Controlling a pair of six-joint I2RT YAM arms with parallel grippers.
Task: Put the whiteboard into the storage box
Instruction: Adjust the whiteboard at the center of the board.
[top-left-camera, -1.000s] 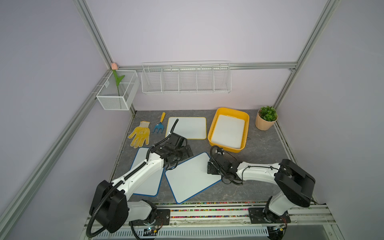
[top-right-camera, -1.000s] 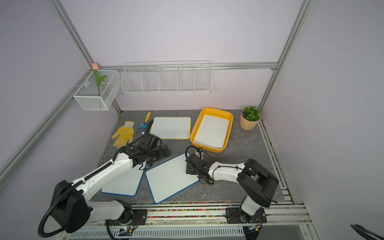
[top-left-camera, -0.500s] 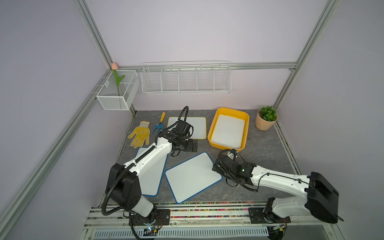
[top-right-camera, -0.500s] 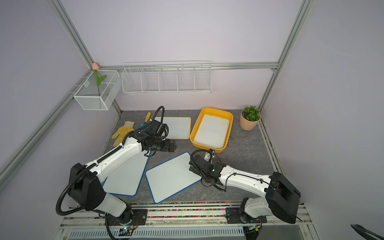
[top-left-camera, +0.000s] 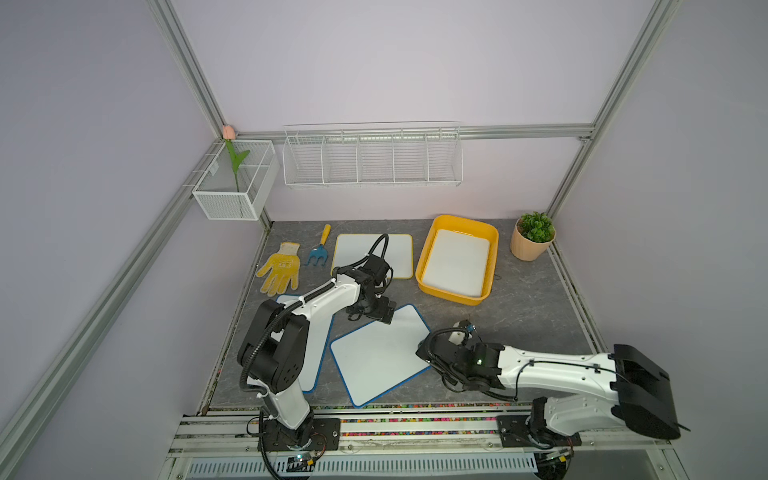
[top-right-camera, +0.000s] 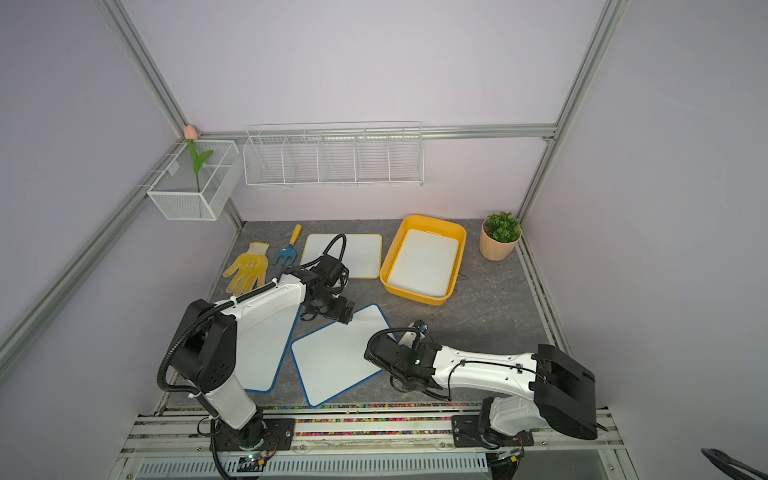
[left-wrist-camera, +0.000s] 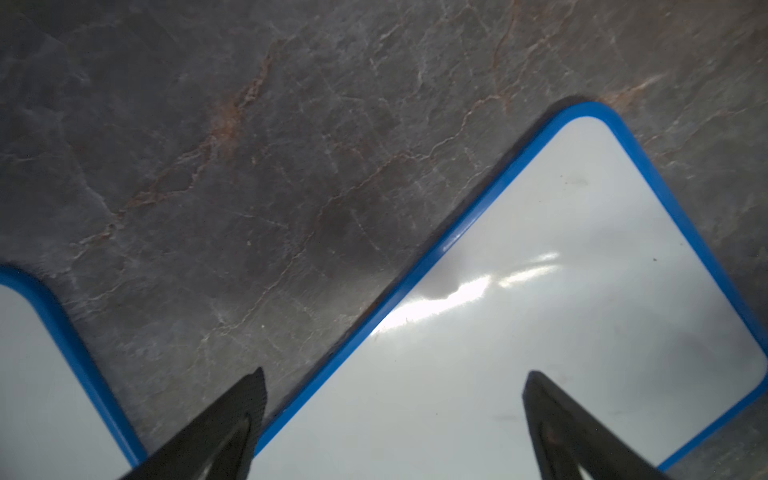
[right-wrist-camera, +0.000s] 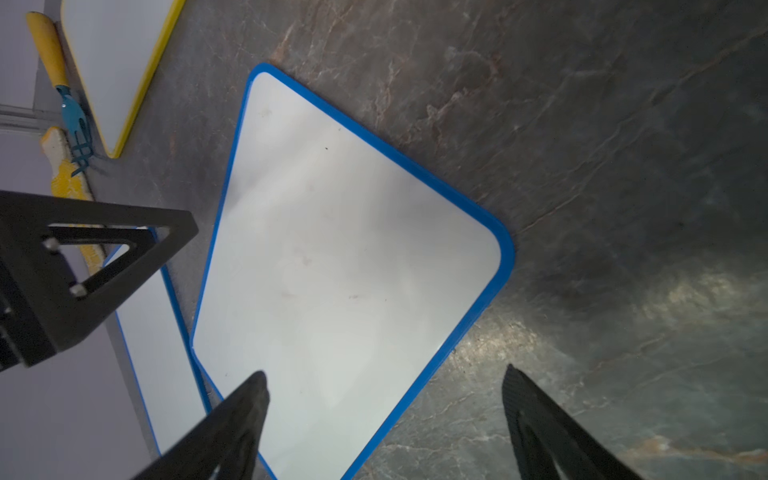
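A blue-framed whiteboard (top-left-camera: 380, 353) (top-right-camera: 338, 357) lies askew on the table's middle. My left gripper (top-left-camera: 380, 318) (left-wrist-camera: 395, 374) hangs open over its far corner, one finger over the board and the other over bare table. At the board's right edge, my right gripper (top-left-camera: 422, 353) (right-wrist-camera: 384, 372) stands open and straddles the blue frame. Neither holds anything. The yellow storage box (top-left-camera: 453, 295) (top-right-camera: 415, 298) sits at the back right with a whiteboard (top-left-camera: 457, 264) lying in it.
A second blue-framed whiteboard (top-right-camera: 266, 353) lies partly under my left arm. A yellow-framed one (top-left-camera: 399, 253) lies at the back, beside a blue hand fork (top-left-camera: 319, 249) and a yellow glove (top-left-camera: 280, 268). A potted plant (top-left-camera: 534, 237) stands far right. A wire rack (top-left-camera: 372, 160) and a wire basket (top-left-camera: 232, 183) hang on the walls.
My left gripper has come down lower over the middle board's far corner. My right gripper has drawn a little nearer along that board's right edge. Both stayed open.
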